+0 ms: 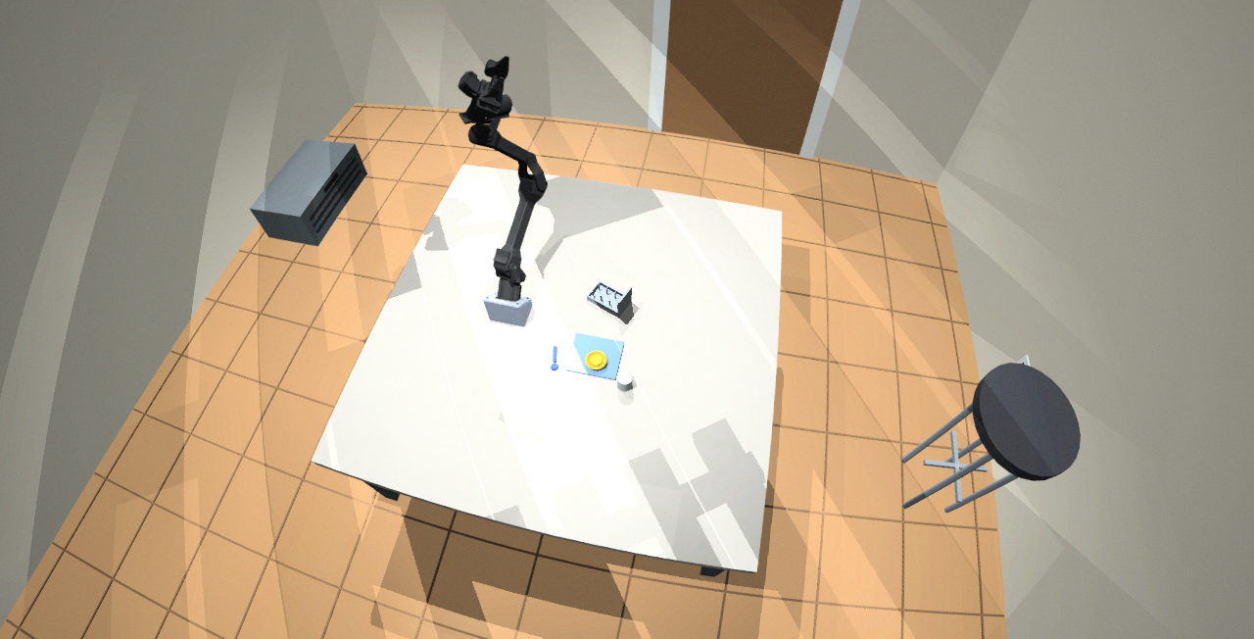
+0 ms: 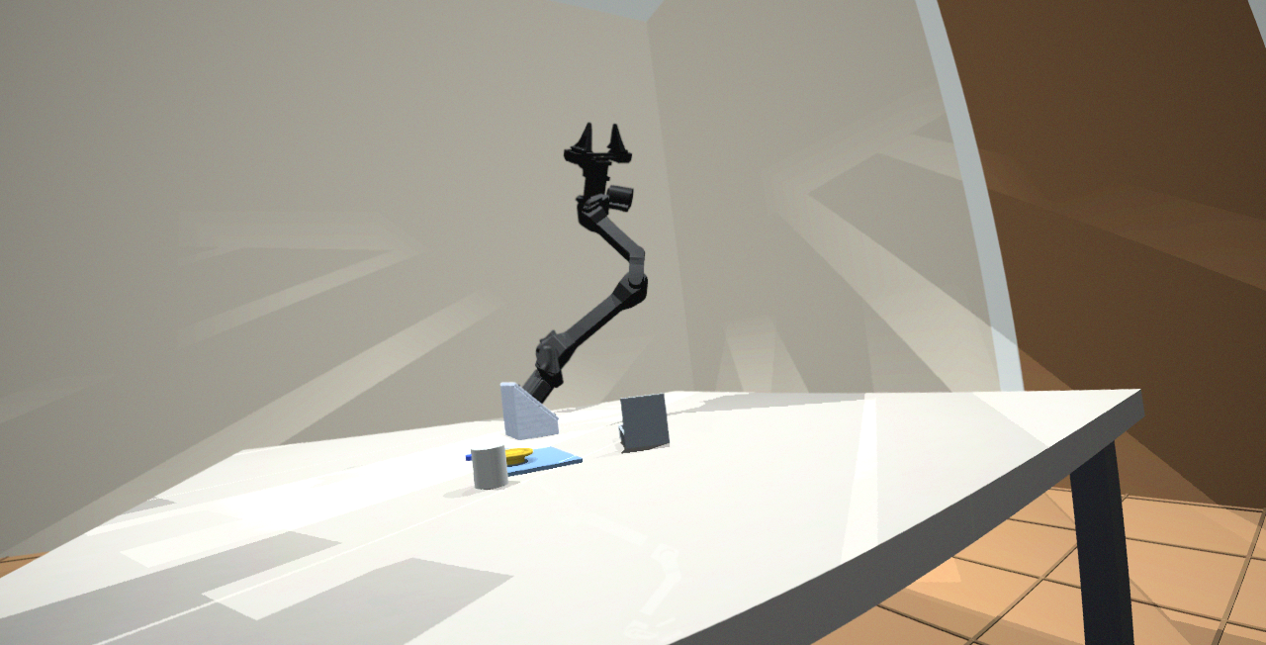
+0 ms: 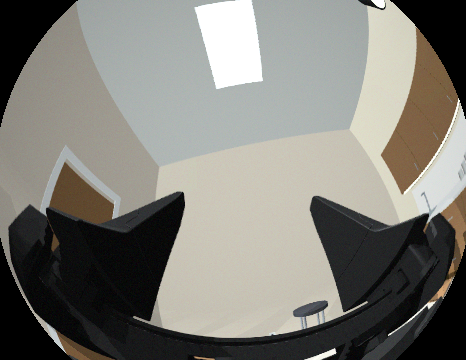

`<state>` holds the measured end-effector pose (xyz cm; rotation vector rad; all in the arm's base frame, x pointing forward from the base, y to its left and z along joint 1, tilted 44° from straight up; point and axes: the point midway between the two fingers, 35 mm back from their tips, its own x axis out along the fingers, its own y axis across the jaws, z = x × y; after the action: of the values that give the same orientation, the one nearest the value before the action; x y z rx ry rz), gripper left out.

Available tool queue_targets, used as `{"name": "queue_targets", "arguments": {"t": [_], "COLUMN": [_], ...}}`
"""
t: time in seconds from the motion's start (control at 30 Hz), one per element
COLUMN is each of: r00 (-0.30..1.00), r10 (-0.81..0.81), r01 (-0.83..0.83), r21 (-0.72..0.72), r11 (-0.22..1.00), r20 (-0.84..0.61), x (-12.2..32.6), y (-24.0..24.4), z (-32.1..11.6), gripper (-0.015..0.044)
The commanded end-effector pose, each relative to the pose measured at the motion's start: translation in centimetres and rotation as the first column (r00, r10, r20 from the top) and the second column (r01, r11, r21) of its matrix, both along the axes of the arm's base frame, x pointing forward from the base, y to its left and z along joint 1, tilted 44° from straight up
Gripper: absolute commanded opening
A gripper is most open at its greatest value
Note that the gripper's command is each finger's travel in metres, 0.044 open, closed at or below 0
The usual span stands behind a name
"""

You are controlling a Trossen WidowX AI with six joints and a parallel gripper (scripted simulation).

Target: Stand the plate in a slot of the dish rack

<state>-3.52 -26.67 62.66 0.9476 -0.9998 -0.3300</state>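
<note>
A yellow plate [image 1: 596, 361] [image 2: 519, 457] lies flat on a light blue mat [image 1: 586, 343] [image 2: 559, 458]. The dish rack [image 1: 624, 303] [image 2: 645, 422] stands on the table beyond the mat in the top view; its slots face up there, and a dark end panel hides them in the exterior view. No plate shows in the rack. My gripper [image 2: 601, 129] [image 3: 251, 202] is open and empty, raised high above the table and far from the plate and rack. The plate and rack are not in the wrist view.
A grey cup [image 1: 624, 382] [image 2: 489, 467] stands by the mat's corner, close to the plate. A blue spoon [image 1: 554, 359] lies on the table [image 1: 701, 327] [image 2: 752, 482] on the mat's other side. The arm's base [image 1: 507, 311] [image 2: 529, 415] stands near the rack and mat.
</note>
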Motion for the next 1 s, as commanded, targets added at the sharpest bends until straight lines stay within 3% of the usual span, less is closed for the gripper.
{"name": "queue_targets", "arguments": {"t": [0.0,0.63,0.97], "r00": [1.000,0.998,0.999], "r10": [0.001,0.063,0.027], "r01": [-0.001,-0.063,-0.021], "r21": [0.000,0.062,0.183], "r11": [1.000,0.996,0.983], "r20": [0.001,0.008,-0.026], "x": [0.0,2.8,4.0], "y": [-0.1,-6.0,-11.8], "z": [0.0,-3.3,-7.5], "gripper": [0.0400,0.0400,0.0400]}}
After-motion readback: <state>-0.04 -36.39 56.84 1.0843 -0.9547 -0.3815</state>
